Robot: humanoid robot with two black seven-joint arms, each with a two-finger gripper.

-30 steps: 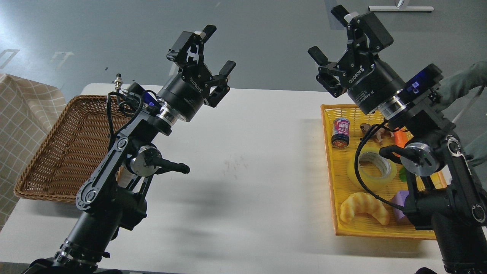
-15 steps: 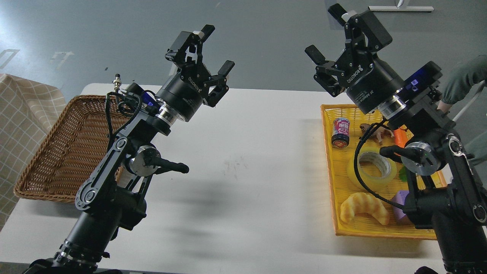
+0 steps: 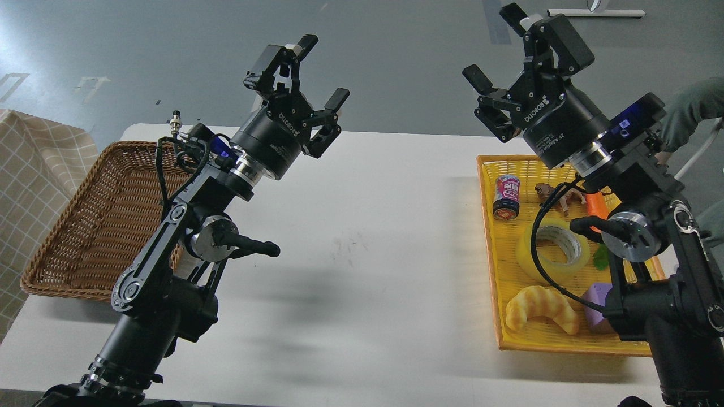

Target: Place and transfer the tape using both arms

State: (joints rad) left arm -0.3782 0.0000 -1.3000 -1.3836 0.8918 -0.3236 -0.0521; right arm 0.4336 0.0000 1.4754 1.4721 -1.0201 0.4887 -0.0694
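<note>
Tape [image 3: 551, 251] in yellow tray [image 3: 491, 265], two claws spread, empty.

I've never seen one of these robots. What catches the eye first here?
Two black arms rear up over a white table, the left pincer and right pincer both open and empty. At right a yellow tray holds the tape, a croissant and a can; at left sits a wicker basket.

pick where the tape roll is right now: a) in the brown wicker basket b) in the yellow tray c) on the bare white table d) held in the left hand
b: the tape lies flat in the yellow tray, between the can and the croissant; both hands are open and empty.
</note>
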